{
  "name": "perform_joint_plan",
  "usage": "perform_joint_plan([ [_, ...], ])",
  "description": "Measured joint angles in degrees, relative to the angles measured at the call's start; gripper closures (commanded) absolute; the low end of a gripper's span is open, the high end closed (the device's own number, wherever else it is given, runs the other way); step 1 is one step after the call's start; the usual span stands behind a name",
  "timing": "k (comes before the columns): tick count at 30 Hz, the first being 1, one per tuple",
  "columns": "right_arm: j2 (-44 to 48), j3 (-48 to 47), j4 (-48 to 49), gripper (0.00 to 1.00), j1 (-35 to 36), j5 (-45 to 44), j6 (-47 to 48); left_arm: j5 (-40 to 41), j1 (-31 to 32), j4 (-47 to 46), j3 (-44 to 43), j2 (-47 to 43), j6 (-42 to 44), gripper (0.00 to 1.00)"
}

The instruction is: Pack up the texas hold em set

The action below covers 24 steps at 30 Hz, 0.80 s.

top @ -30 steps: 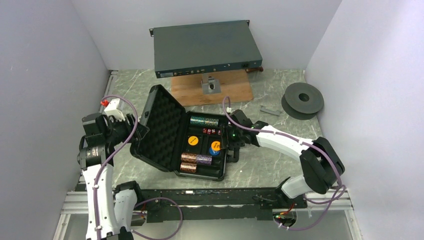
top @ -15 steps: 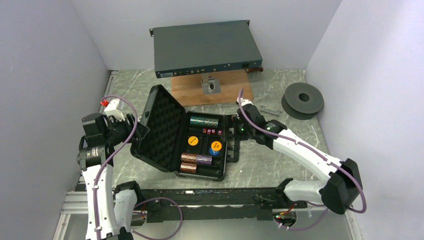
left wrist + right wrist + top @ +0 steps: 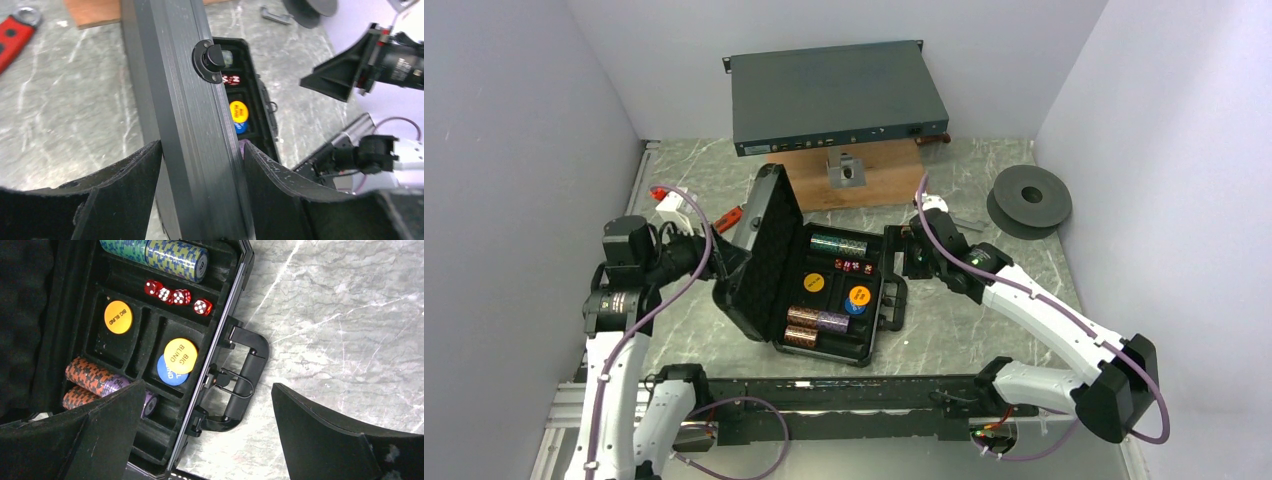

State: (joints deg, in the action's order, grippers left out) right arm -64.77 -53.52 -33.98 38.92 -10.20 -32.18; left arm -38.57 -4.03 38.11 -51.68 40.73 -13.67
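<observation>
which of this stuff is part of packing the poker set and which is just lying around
Part of the job: black case, foam-lined lid, chip stacks, round discs, red dice.

Just lying about: grey-blue rack unit, dark spool, wooden board, red-handled tool, small metal bracket.

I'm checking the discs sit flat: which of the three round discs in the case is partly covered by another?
The blue round disc, partly under the yellow round disc in the compartment beside the black handle; the orange round disc lies alone.
</observation>
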Motion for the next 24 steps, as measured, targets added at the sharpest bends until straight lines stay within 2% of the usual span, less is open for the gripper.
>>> perform_joint_plan([
  [7,0.72,0.00,-0.37,0.01,-0.07,-0.50,0.00,-1.90,5.09,-1.95,-1.49,0.00,-2.51,0.33],
  [12,1.27,0.68,-0.37,0.06,-0.22,-1.25,-0.02,-2.10,6.05,-3.08,-1.16,0.00,-3.15,0.34],
  [15,1.38,2.10,-0.35,0.13,-0.22,-1.22,-0.02,-2.10,6.36,-4.48,-0.17,0.00,-3.61,0.35],
  [24,2.60,4.79,-0.02,0.42,-0.22,0.79,-0.11,-1.86,8.87,-8.70,2.95,0.00,-5.81,0.36],
])
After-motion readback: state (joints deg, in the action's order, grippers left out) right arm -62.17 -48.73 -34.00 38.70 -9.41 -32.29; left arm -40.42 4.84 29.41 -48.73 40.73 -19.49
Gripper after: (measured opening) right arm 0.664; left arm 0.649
